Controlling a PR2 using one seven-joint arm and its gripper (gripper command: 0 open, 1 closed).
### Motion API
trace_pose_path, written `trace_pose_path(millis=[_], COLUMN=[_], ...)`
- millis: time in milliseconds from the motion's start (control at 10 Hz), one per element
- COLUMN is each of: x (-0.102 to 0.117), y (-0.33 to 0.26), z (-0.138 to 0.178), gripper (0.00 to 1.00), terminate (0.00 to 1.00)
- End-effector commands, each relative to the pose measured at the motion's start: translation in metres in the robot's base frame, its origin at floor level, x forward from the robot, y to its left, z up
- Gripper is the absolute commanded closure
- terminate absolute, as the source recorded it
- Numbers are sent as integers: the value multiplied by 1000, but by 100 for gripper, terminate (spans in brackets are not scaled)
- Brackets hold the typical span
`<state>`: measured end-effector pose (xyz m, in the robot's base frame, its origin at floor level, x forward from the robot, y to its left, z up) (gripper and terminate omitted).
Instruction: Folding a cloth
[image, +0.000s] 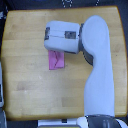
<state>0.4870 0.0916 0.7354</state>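
A pink-magenta cloth (55, 61) lies on the wooden tabletop (25, 45), a little left of centre in the exterior view. It is a narrow rectangle with a fold crease across it. Its top edge is hidden under my arm. My white arm (97, 65) reaches in from the bottom right and bends left over the cloth. The wrist housing (62, 36) sits right above the cloth's top end. The gripper's fingers are hidden beneath the housing, so I cannot tell if they are open or shut.
The table's edges run close to the frame on all sides. A pale object (2, 87) stands just off the table at the exterior view's left. Dark floor shows beyond the top edge.
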Motion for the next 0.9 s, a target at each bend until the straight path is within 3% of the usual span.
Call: trace_pose_path(millis=[0, 100, 800], x=[-4, -4, 11], y=[-4, -3, 1], z=[-2, -2, 12], gripper=[100, 0, 0], terminate=[0, 0, 0])
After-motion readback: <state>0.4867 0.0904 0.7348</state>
